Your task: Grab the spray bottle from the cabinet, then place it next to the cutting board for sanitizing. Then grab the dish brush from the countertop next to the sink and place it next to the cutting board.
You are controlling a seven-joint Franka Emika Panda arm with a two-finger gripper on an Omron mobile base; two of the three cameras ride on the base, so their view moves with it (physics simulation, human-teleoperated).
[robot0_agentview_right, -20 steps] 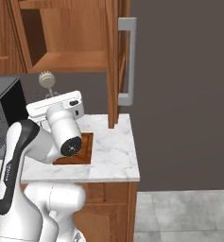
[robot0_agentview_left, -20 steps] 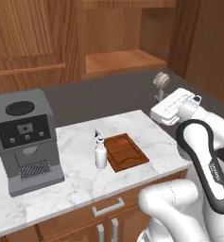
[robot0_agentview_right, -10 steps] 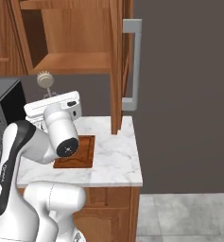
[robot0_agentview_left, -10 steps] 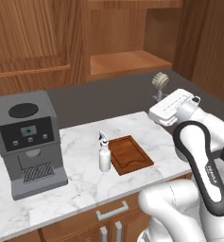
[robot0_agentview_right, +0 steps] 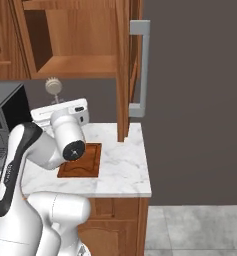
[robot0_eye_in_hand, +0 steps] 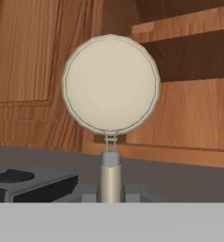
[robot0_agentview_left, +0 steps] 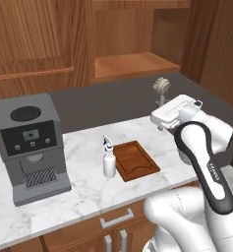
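Everything in both base views has slid only a touch since a second ago, so the base has barely moved and the board (robot0_agentview_left: 136,160) sits nearly where it was; the things on the tabletop (robot0_agentview_left: 83,192) have not moved on their own. Standing just left of the board and touching or almost touching its edge is the bottle (robot0_agentview_left: 108,158), so that part of the job looks done. Up in the air, right of the board and well above it, the end effector (robot0_eye_in_hand: 110,191) is closed on the brush (robot0_agentview_left: 161,87), with its fingers pinching the handle low down. Its round head points up, like a lollipop. Holding it by the handle keeps the head free, so the brush can be set down without getting in the way. Behind the board, the cabinet (robot0_agentview_right: 77,40) is open and its shelf is bare. Well left of the board stands a coffee machine (robot0_agentview_left: 30,142). Next, I think, the arm must lower the brush beside the board.
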